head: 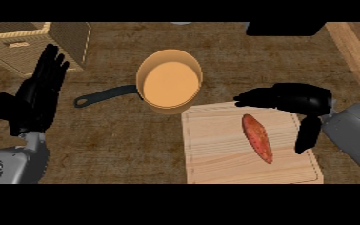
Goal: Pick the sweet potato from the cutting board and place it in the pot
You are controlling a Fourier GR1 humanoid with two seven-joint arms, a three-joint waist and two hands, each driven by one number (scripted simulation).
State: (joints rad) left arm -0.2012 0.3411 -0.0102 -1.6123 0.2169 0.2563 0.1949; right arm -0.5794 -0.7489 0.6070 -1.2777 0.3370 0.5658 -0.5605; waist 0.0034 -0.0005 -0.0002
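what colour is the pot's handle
Black, unlike the orange pot; the handle shows in the head view.

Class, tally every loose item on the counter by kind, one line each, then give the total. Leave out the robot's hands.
Pot: 1
Sweet potato: 1
Cutting board: 1
Wicker basket: 1
Dark item at the top right: 1
Pale item cut off at the top edge: 1
Total: 6

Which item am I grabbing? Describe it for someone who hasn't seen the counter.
Find the pale wooden cutting board at the lower right, beside the orange pot. On it lies the sweet potato: long, reddish-orange, tapered, the board's only item, just under the right hand.
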